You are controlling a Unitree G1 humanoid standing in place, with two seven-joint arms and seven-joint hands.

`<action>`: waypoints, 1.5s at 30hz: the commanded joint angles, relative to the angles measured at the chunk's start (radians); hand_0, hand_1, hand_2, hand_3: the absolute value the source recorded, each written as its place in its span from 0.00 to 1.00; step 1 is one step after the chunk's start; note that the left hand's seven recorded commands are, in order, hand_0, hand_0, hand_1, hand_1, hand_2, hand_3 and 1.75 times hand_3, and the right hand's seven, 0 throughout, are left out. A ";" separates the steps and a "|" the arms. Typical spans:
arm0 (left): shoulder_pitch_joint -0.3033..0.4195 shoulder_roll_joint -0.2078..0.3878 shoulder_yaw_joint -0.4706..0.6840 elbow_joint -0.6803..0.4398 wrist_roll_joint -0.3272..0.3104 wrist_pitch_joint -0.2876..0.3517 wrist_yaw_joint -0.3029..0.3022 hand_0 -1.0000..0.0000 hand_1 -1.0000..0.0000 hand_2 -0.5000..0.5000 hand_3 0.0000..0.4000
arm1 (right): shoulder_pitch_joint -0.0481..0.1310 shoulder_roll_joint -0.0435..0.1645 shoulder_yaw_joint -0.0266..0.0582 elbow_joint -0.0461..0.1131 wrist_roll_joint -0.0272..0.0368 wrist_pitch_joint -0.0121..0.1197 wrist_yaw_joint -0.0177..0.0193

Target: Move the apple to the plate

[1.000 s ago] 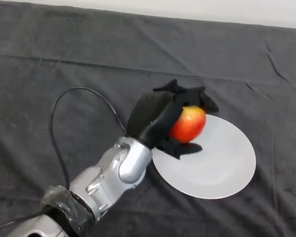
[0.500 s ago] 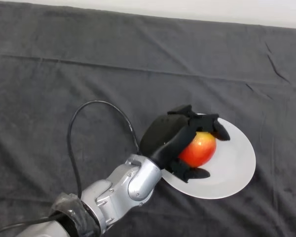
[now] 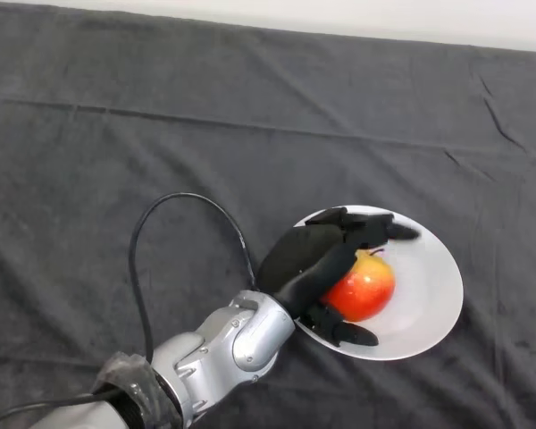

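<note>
Dark grey cloth (image 3: pixel 116 134) is spread over the whole table, and a strip of pale wall is seen along the top edge. One round white plate (image 3: pixel 433 286) is laid on the cloth, a little right of the middle. One red and yellow apple (image 3: pixel 364 286) is found over the near left part of that plate, inside its rim.

The apple is being let go by the black left hand (image 3: pixel 308 259), which is reached in from the lower left on a silver-grey arm (image 3: pixel 223 344). The fingers are curled over the far side of the apple and the thumb is tucked under its near side, but the fruit is no longer gripped between them.

Most of the task looks done, since the apple has been brought to the plate. It is already resting on the plate. What is left is for the apple to be fully let go and the hand to be drawn away.
</note>
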 commanded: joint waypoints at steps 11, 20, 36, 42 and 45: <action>-0.058 0.061 0.127 -0.059 -0.050 -0.041 0.037 1.00 1.00 0.50 0.00 | 0.131 0.129 -0.0039 0.061 0.0014 0.021 -0.0025; -0.019 0.090 0.239 -0.067 -0.071 -0.110 0.122 1.00 1.00 0.50 0.00 | 0.131 0.129 -0.0036 0.060 0.0018 0.022 -0.0024; 0.072 0.155 0.453 -0.038 -0.147 -0.213 0.205 1.00 1.00 0.50 0.00 | 0.131 0.129 -0.0028 0.059 0.0027 0.022 -0.0022; 0.106 0.181 0.523 -0.036 -0.166 -0.229 0.216 1.00 1.00 0.50 0.00 | 0.131 0.129 -0.0024 0.059 0.0031 0.022 -0.0022; 0.118 0.193 0.553 -0.035 -0.173 -0.232 0.218 1.00 1.00 0.50 0.00 | 0.131 0.129 -0.0023 0.059 0.0033 0.023 -0.0021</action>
